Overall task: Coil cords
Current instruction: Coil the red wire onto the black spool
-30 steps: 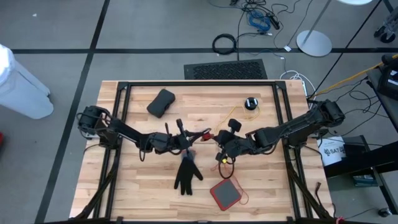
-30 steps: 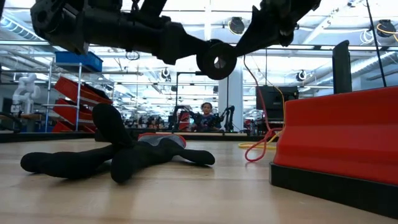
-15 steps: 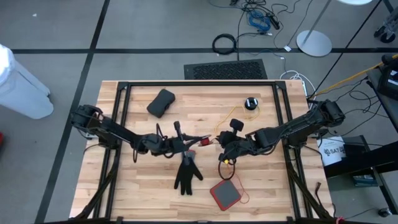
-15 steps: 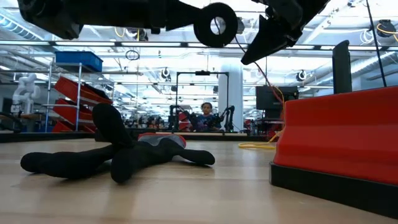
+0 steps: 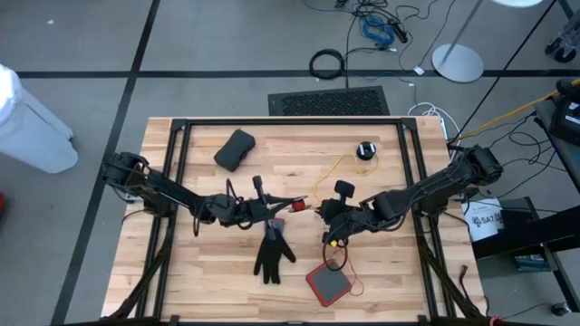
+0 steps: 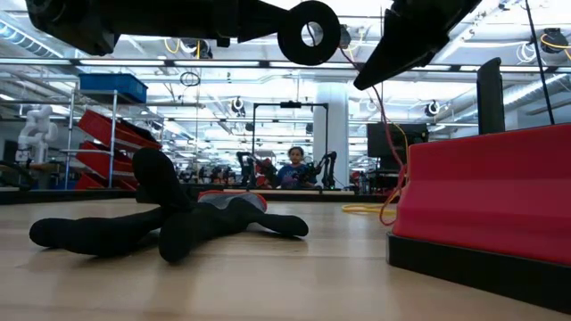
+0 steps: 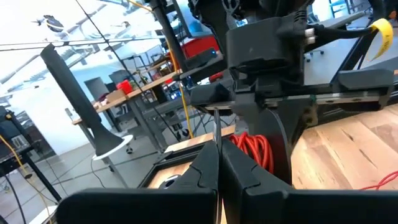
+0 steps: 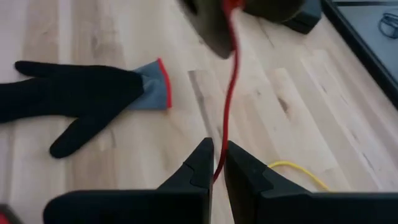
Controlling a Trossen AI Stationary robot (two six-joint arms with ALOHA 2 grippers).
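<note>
- High view is showing both arms meeting over the middle of the table (image 5: 381, 136). The left gripper (image 5: 288, 206) is holding a spool of thin red cord (image 5: 306, 207) by its rim, and the right gripper (image 5: 328, 217) is sitting just beside it on the same cord. That short held stretch is running across the table from the spool to the right gripper, so both are about equally near it. A yellow cord (image 5: 344, 163) is trailing away to a small black puck (image 5: 365, 150) at the far side. More thin cord is looping down toward a red square pad (image 5: 328, 282). A black glove (image 5: 272, 254) is lying below the left gripper.
- Low view is catching a black ring-shaped part (image 6: 309, 33) hanging overhead, with red cord dropping from near it toward the pad. Both grippers are largely cut off at the top here.
- Left wrist view is showing this arm's fingers (image 7: 202, 171) pressed together on the rim of a black spool wound with red cord. The other arm is filling most of the picture.
- Right wrist view is showing its fingers (image 8: 199, 165) nearly together, pinching the red cord, which is running straight ahead from the jaws along their length. Its upper end is hidden behind the dark body above.
</note>
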